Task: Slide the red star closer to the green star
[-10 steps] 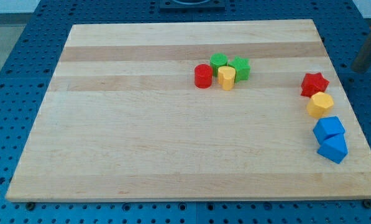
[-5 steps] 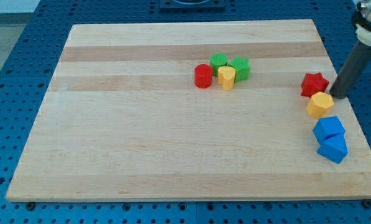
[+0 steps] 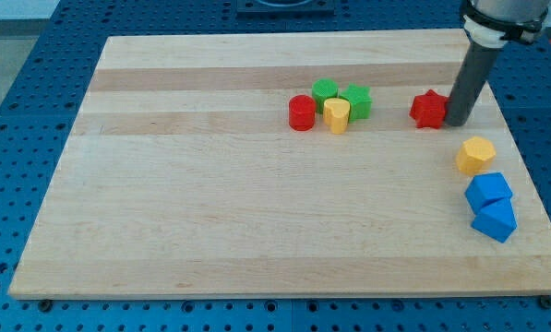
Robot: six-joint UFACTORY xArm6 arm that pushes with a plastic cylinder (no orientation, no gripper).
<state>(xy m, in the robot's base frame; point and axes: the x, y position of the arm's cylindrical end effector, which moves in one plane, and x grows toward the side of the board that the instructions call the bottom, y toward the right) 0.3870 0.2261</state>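
**Star on the slide, gap to green closing**

With my tip pressed right up against the red star on its view-right side, the contact looks set for a push toward the view's left. That red star sits in the upper right part of the bench, near the cluster but clearly apart from the green star. No gripper on this rig, so nothing to call spread or pinched: just a dark rod, touching the star's flank.

Handling, as I judge it: a small, rigid, light block that should skate easily on smooth wood. It cannot be grasped, only shoved, so the place to bear on is the middle of the side facing away from the green star. Those points could let it spin off the rod if the push lands off-centre.

Now the count! Red blocks, two: the star and a red cylinder. Green, two: the star and a rounder green block. Yellow, two: a yellow block in the cluster, a yellow hexagon alone. Blue, two: blue blocks touching at the view's right edge. Eight in all.
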